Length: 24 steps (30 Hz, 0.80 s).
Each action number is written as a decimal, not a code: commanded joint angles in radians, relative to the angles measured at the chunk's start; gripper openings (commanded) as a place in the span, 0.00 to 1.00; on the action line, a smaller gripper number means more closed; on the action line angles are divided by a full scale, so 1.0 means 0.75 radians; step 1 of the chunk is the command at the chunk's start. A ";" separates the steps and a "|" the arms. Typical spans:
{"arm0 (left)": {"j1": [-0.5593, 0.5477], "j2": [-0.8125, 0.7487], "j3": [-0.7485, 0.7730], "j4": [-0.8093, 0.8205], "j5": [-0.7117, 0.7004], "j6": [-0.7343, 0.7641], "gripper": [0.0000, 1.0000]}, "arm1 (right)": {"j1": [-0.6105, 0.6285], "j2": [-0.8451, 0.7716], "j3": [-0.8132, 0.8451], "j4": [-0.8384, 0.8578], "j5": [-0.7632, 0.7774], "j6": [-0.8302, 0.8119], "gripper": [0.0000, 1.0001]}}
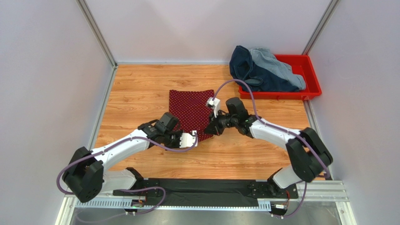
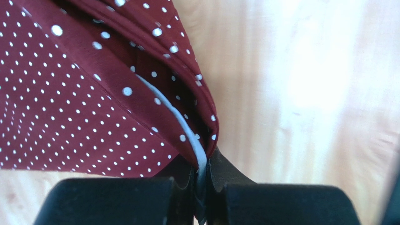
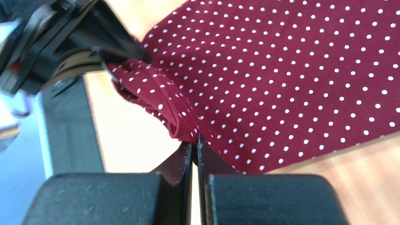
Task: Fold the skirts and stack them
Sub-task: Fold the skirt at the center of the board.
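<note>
Wooden tabletop [image 1: 141, 93] carries the dark red dotted skirt [image 1: 188, 108] spread at its centre. Left fingers [image 2: 225, 176] pinch its bunched 7 o'clock corner and right fingers [image 3: 213, 166] its 5 o'clock corner. At 1 o'clock, the navy skirt [image 1: 244, 70] and the light denim skirt [image 1: 277, 65] lie heaped in a red tray [image 1: 312, 89].

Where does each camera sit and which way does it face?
Top external: above and behind the bases, looking down on the wooden table; left arm and right arm show, meeting at the dark red white-dotted cloth skirt.
Left wrist: on the left arm, looking along the left fingers, shut on the skirt's edge.
Right wrist: on the right arm, looking along the right fingers, shut on that edge; left fingers show upper left.
Shared: both wrists see the pinched edge.
</note>
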 commanded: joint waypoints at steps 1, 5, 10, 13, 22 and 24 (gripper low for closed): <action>-0.003 -0.084 0.069 -0.347 0.172 -0.044 0.00 | 0.062 -0.205 -0.030 -0.239 0.038 0.014 0.00; -0.005 -0.156 0.155 -0.719 0.396 0.035 0.00 | 0.082 -0.416 -0.100 -0.349 -0.039 0.165 0.00; 0.127 -0.139 0.234 -0.755 0.532 0.042 0.00 | 0.068 -0.464 -0.063 -0.382 -0.027 0.290 0.00; 0.311 0.013 0.341 -0.691 0.528 0.023 0.00 | 0.011 -0.296 0.057 -0.386 0.036 0.270 0.00; 0.471 0.559 0.848 -0.664 0.434 -0.132 0.04 | -0.139 0.213 0.395 -0.311 0.157 0.288 0.00; 0.484 0.654 0.924 -0.667 0.417 -0.138 0.06 | -0.161 0.279 0.426 -0.292 0.192 0.298 0.00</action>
